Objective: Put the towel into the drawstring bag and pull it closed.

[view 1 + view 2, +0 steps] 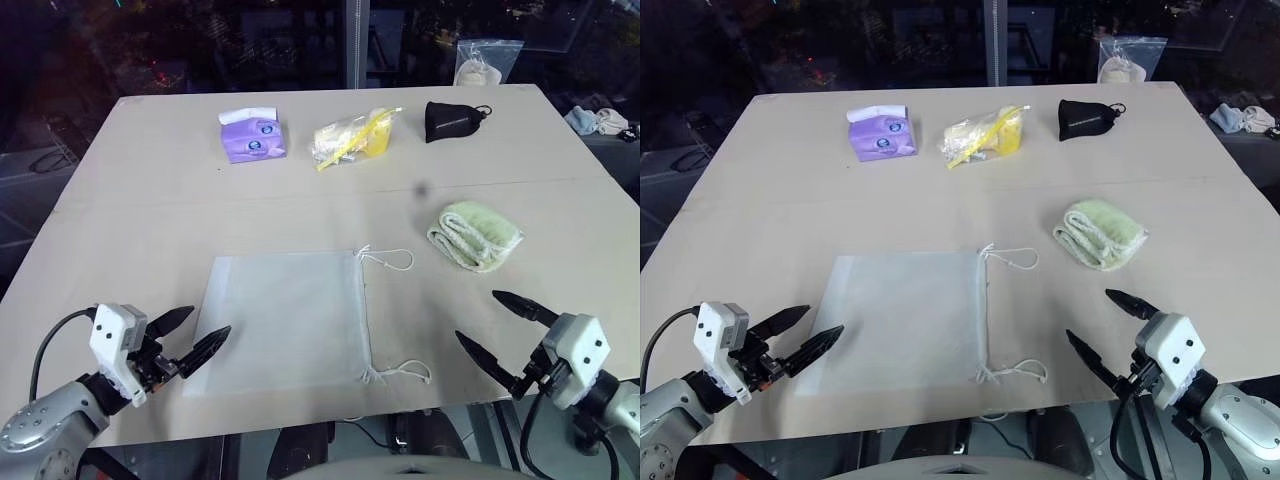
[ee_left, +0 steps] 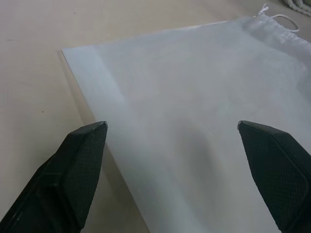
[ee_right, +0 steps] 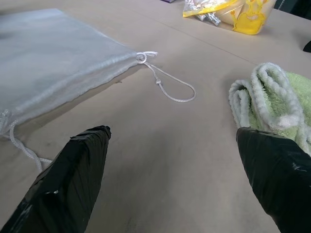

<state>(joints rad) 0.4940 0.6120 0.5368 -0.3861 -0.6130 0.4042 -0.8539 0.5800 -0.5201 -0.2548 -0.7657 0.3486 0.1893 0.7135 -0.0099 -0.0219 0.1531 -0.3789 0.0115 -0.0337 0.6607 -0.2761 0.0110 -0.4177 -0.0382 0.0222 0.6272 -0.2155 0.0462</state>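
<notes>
Translucent white mesh drawstring bag [image 1: 286, 322] flat near the front edge of the beige counter [image 1: 130, 190], cord loops [image 1: 392, 260] toward the right. Pale green towel [image 1: 476, 235] bundled just right of it, apart. Left end effector [image 1: 192, 336] wide, empty, at the bag's left edge. Right end effector [image 1: 505, 335] wide, empty, right of the bag, in front of the towel.

Fluffy terry cloth on the towel [image 1: 474, 236], thin translucent mesh fabric on the drawstring bag [image 1: 285, 320]. Matt, smooth beige worktop [image 1: 150, 190]. Crinkly glossy plastic on the yellow packet [image 1: 355, 137].
</notes>
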